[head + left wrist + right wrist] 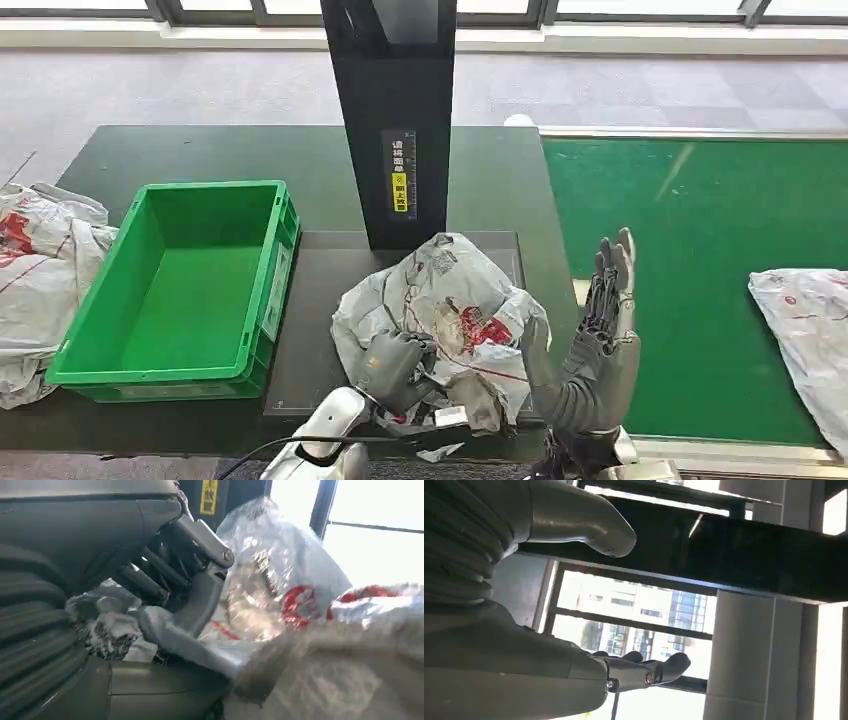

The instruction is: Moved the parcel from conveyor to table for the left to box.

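Head view: the crumpled white plastic parcel with red print (450, 315) sits on the dark tabletop (200, 155), just right of the green plastic crate (175, 290). The left hand (395, 365) grips its near edge; the right hand (600, 330) is raised beside it, fingers (612, 270) straight, holding nothing.

Left wrist view: dark fingers (150, 580) clenched into the parcel's plastic.

Right wrist view: fingers (659, 667) extended, nothing in them.

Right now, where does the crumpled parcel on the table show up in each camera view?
Head view: the parcel lies at centre, in front of the black pillar, its near edge gripped by the left robot hand.
Left wrist view: the parcel spreads beyond the robot hand's fingers.
Right wrist view: not in it.
Shared landmark: the pillar's yellow label.
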`<state>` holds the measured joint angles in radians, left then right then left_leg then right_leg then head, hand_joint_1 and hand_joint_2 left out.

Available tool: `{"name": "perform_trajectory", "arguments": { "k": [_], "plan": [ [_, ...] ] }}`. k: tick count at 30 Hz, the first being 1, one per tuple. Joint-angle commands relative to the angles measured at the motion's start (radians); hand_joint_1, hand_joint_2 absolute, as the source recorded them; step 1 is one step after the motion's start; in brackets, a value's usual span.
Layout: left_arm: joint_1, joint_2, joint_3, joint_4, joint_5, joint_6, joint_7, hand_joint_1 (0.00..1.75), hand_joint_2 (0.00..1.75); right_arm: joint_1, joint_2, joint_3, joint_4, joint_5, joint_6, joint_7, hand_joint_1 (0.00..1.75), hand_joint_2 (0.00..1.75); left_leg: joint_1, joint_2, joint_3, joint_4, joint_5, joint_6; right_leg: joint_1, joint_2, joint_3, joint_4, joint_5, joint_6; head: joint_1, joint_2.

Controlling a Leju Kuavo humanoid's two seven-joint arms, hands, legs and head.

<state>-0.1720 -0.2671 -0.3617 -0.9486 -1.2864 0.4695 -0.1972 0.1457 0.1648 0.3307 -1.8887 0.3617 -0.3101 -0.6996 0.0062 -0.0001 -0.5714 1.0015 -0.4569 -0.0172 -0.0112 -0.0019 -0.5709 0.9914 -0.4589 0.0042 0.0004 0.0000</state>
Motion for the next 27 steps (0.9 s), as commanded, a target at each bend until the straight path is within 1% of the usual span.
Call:
{"name": "perform_trajectory", "arguments": {
  "k": [1, 3, 4, 5, 6, 7, 8, 9, 11, 12, 14, 15, 17, 18, 19, 21, 23, 25, 26, 27],
  "plan": [
    [0.079, 0.014, 0.06, -0.153, 0.029, 0.054, -0.023, 1.75, 1.75, 0.003, -0.063, -0.001, -0.029, -0.028, -0.001, 0.001, 0.0, 1.75, 0.0, 0.002, 0.001, -0.001, 0.0, 0.0, 0.0, 0.002, 0.001, -0.001, 0.0, 0.0, 0.0, 0.0],
    [0.098, 0.009, 0.083, -0.218, 0.07, 0.127, -0.049, 1.75, 1.75, 0.003, -0.058, -0.004, -0.034, -0.033, 0.006, 0.001, 0.0, 1.75, 0.0, 0.001, 0.001, -0.001, 0.0, 0.0, 0.0, 0.001, 0.001, -0.002, 0.0, 0.0, 0.0, 0.0],
    [0.098, 0.009, 0.083, -0.218, 0.07, 0.127, -0.049, 1.75, 1.75, 0.003, -0.058, -0.004, -0.034, -0.033, 0.006, 0.001, 0.0, 1.75, 0.0, 0.001, 0.001, 0.0, 0.0, 0.0, 0.0, 0.001, 0.001, -0.001, 0.0, 0.0, 0.0, 0.0],
    [0.118, 0.011, 0.105, -0.292, 0.129, 0.209, -0.085, 1.75, 1.75, -0.003, -0.051, -0.003, -0.038, -0.039, 0.013, 0.001, 0.0, 1.75, 0.0, 0.002, 0.001, 0.0, 0.0, 0.0, 0.0, 0.001, 0.0, -0.001, 0.0, 0.0, 0.0, 0.0],
    [0.127, 0.013, 0.111, -0.326, 0.141, 0.229, -0.098, 1.75, 1.75, -0.007, -0.047, -0.005, -0.035, -0.04, 0.017, 0.001, 0.0, 1.75, 0.0, 0.002, 0.001, -0.001, 0.0, 0.0, 0.001, 0.002, 0.0, -0.001, 0.0, 0.0, 0.0, 0.0],
    [0.153, 0.008, 0.143, -0.417, 0.163, 0.229, -0.136, 1.75, 1.75, -0.012, -0.038, -0.012, -0.031, -0.041, 0.029, 0.001, 0.0, 1.75, 0.0, 0.004, 0.001, -0.001, 0.0, 0.0, 0.0, 0.004, 0.0, -0.001, 0.001, 0.0, 0.0, 0.0],
    [0.179, -0.011, 0.188, -0.501, 0.176, 0.229, -0.202, 1.75, 1.75, -0.014, -0.032, -0.016, -0.03, -0.044, 0.037, 0.001, 0.0, 1.75, 0.0, 0.003, 0.001, -0.001, 0.0, 0.0, 0.001, 0.003, 0.0, -0.001, 0.001, 0.0, 0.0, 0.0],
    [0.187, -0.026, 0.215, -0.53, 0.181, 0.229, -0.24, 1.75, 1.75, -0.014, -0.031, -0.017, -0.031, -0.047, 0.038, 0.001, 0.0, 1.75, 0.001, 0.004, 0.0, 0.0, -0.001, 0.0, 0.001, 0.004, -0.001, 0.0, 0.001, 0.0, 0.0, 0.0],
    [0.201, -0.066, 0.288, -0.622, 0.208, 0.229, -0.371, 1.75, 1.75, -0.012, -0.034, -0.017, -0.032, -0.059, 0.04, 0.001, 0.0, 1.75, 0.001, 0.005, -0.001, 0.001, -0.001, 0.0, 0.001, 0.005, -0.002, 0.0, 0.0, 0.0, 0.0, 0.0],
    [0.2, -0.077, 0.304, -0.632, 0.215, 0.229, -0.401, 1.75, 1.75, -0.012, -0.037, -0.015, -0.032, -0.062, 0.04, 0.001, 0.0, 1.75, 0.001, 0.003, -0.001, 0.001, -0.001, 0.0, 0.001, 0.003, -0.002, 0.001, 0.0, 0.0, 0.0, 0.0],
    [0.197, -0.082, 0.319, -0.649, 0.217, 0.229, -0.423, 1.75, 1.75, -0.012, -0.04, -0.015, -0.031, -0.067, 0.04, 0.001, 0.0, 1.75, 0.001, 0.003, 0.0, 0.001, -0.001, 0.001, 0.001, 0.003, -0.001, 0.0, 0.0, 0.0, 0.0, 0.0],
    [0.196, -0.082, 0.346, -0.689, 0.224, 0.229, -0.454, 1.75, 1.75, -0.013, -0.043, -0.012, -0.028, -0.073, 0.042, 0.001, 0.0, 1.75, 0.001, 0.002, -0.001, 0.001, -0.001, 0.0, 0.001, 0.002, -0.001, 0.0, 0.0, 0.0, 0.0, 0.0],
    [0.192, -0.082, 0.376, -0.744, 0.227, 0.229, -0.469, 1.75, 1.75, -0.015, -0.047, -0.009, -0.024, -0.078, 0.042, 0.001, 0.0, 1.75, 0.001, 0.003, -0.001, 0.001, -0.001, 0.001, 0.001, 0.003, -0.001, 0.0, 0.0, 0.0, 0.0, 0.0],
    [0.183, -0.082, 0.404, -0.785, 0.238, 0.229, -0.485, 1.75, 1.75, -0.018, -0.05, -0.006, -0.021, -0.085, 0.045, 0.001, 0.0, 1.75, 0.001, 0.004, 0.0, 0.0, -0.001, 0.001, 0.001, 0.003, 0.0, -0.001, 0.001, 0.0, 0.0, 0.0],
    [0.168, -0.082, 0.436, -0.826, 0.254, 0.229, -0.5, 1.75, 1.75, -0.022, -0.053, -0.005, -0.014, -0.09, 0.05, 0.001, 0.0, 1.75, 0.001, 0.003, -0.001, 0.001, 0.0, 0.0, 0.001, 0.002, -0.002, 0.001, 0.001, 0.0, 0.0, 0.0],
    [0.145, -0.082, 0.473, -0.877, 0.261, 0.229, -0.501, 1.75, 1.75, -0.034, -0.053, -0.006, 0.004, -0.099, 0.061, 0.001, 0.0, 1.75, 0.002, 0.003, -0.002, 0.001, 0.0, 0.001, 0.002, 0.003, -0.002, 0.0, 0.001, 0.0, 0.0, 0.0],
    [0.145, -0.082, 0.473, -0.877, 0.261, 0.229, -0.501, 1.75, 1.75, -0.034, -0.053, -0.006, 0.004, -0.099, 0.061, 0.001, 0.0, 1.75, 0.002, 0.001, -0.002, 0.001, 0.0, 0.0, 0.002, 0.001, -0.002, 0.001, 0.001, 0.0, 0.0, 0.0],
    [0.118, -0.082, 0.53, -0.925, 0.247, 0.229, -0.501, 1.75, 1.75, -0.053, -0.048, -0.012, 0.031, -0.114, 0.078, 0.001, 0.0, 1.75, 0.001, 0.001, -0.001, 0.0, 0.001, 0.001, 0.001, 0.001, -0.001, 0.0, 0.001, 0.0, 0.0, 0.0],
    [0.083, -0.082, 0.583, -0.952, 0.234, 0.229, -0.501, 1.75, 1.75, -0.065, -0.049, -0.012, 0.045, -0.123, 0.091, 0.001, 0.0, 1.75, 0.002, 0.002, -0.001, 0.001, 0.0, 0.0, 0.002, 0.001, -0.001, 0.0, 0.001, 0.0, 0.0, 0.0],
    [0.041, -0.082, 0.635, -0.913, 0.234, 0.229, -0.501, 1.75, 1.75, -0.08, -0.049, -0.012, 0.065, -0.133, 0.101, 0.001, 0.0, 1.75, 0.002, 0.002, -0.001, 0.001, 0.0, 0.0, 0.001, 0.001, -0.002, 0.0, 0.001, 0.0, 0.0, 0.0]
  ]
}}
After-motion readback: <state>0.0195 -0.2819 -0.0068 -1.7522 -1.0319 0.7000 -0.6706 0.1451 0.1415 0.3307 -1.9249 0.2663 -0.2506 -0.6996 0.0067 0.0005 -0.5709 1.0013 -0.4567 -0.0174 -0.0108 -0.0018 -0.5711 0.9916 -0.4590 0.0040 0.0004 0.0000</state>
